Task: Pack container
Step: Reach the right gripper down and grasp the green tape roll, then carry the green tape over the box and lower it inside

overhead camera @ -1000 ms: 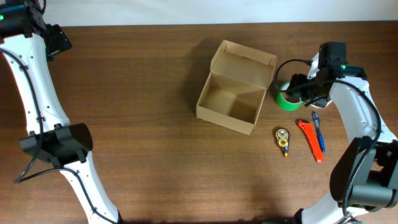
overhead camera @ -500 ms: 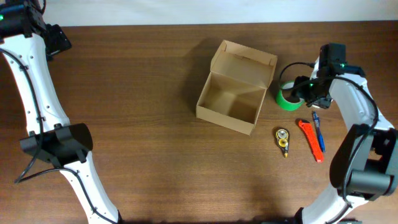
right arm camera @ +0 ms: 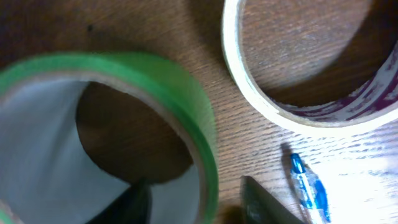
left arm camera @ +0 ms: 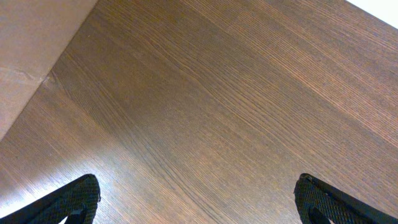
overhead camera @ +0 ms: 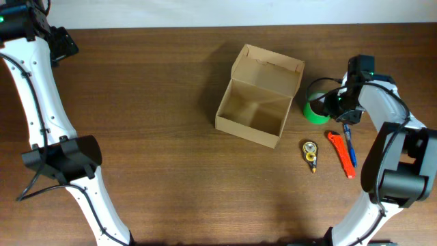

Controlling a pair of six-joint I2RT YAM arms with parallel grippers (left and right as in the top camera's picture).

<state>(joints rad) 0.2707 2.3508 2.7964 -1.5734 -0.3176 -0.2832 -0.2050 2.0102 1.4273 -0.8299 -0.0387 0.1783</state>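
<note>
The container is an open brown cardboard box at the table's middle, its lid flap standing at the far side and its inside empty. A green tape roll lies just right of it. In the right wrist view the roll's green wall runs between my right gripper's fingers, one inside the ring and one outside, with a gap left. That gripper is half open and closing. My left gripper is open and empty over bare wood at the far left corner.
A white tape roll lies close beside the green one. A blue pen, an orange utility knife and a small yellow correction tape lie at the front right. The table's edge is near the left gripper.
My right gripper has turned and settled down over the right rim of the green roll. The roll, the box and the left arm have not moved.
</note>
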